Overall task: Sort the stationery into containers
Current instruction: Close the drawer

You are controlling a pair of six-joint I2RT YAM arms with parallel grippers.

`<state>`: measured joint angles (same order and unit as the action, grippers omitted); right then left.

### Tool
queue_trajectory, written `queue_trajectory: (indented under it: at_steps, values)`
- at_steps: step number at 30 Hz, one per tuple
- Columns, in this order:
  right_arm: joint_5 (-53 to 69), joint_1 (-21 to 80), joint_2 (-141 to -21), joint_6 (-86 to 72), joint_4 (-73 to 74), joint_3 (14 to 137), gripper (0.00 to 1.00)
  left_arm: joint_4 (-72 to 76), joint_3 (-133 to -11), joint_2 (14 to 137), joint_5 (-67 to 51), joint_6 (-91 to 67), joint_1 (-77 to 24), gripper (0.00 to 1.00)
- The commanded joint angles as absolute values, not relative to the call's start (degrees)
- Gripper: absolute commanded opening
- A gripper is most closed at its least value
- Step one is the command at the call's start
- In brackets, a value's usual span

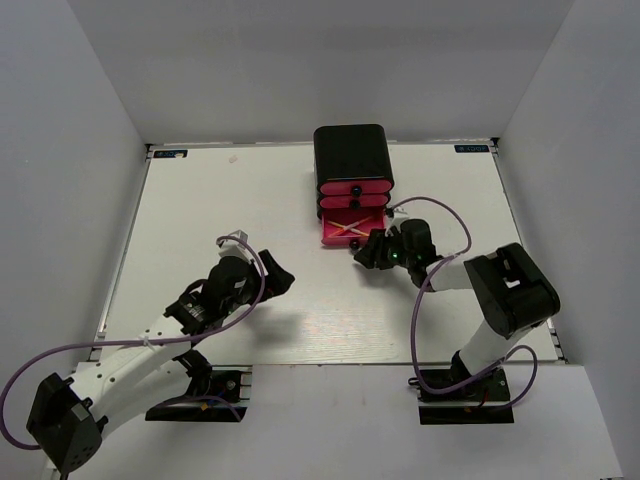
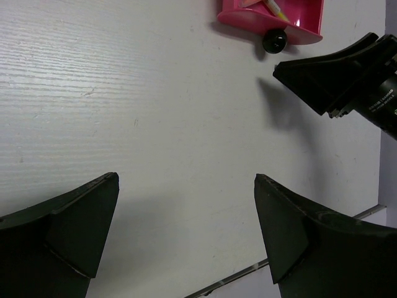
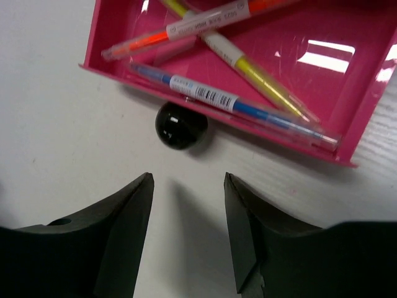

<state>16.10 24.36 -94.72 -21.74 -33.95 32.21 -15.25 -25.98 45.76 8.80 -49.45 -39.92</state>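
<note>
The black box (image 1: 350, 150) stands at the back with two shut pink drawers (image 1: 354, 188) and the bottom pink drawer (image 1: 326, 238) pulled out. In the right wrist view the open drawer (image 3: 99, 37) holds three thin pens: an orange-pink one (image 3: 186, 28), a yellow one (image 3: 260, 71) and a blue one (image 3: 248, 108). My right gripper (image 3: 188, 180) is open and empty, just short of the drawer's black knob (image 3: 181, 124). My left gripper (image 2: 186, 179) is open and empty over bare table, left of the drawer. The stubby pens are out of view.
The white table (image 1: 200, 220) has walls on three sides. In the left wrist view the drawer's corner (image 2: 310, 18) with its knob (image 2: 273, 40) and the right gripper (image 2: 335, 81) show at the top right. The table's near edge (image 2: 248, 273) runs below the left fingers.
</note>
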Motion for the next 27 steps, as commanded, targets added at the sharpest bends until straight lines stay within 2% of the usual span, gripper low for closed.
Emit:
queue_trajectory:
  at_steps: [1,11,15,20,22,27]
  values:
    - [13.36,24.78,-96.41,-23.29,-41.13,34.63,0.55,-15.82,-26.37,46.49,9.23,-50.01,-40.17,1.00]
    - [12.22,25.58,-100.54,-23.99,-44.74,36.91,0.59,-15.29,-27.51,49.75,9.23,-48.78,-40.17,1.00]
    - [11.25,25.84,-101.78,-24.17,-45.26,38.05,0.43,-15.29,-27.51,49.75,9.23,-48.78,-40.17,1.00]
    - [9.76,26.54,-103.09,-23.99,-45.79,38.85,0.37,-15.82,-27.51,49.22,9.23,-48.78,-40.17,1.00]
    - [9.06,26.72,-103.18,-23.56,-46.14,39.29,0.31,-15.82,-27.51,48.70,9.23,-48.78,-40.17,1.00]
    - [8.35,26.72,-102.13,-22.42,-48.51,39.11,0.27,-16.35,-27.51,48.69,9.76,-48.78,-40.17,1.00]
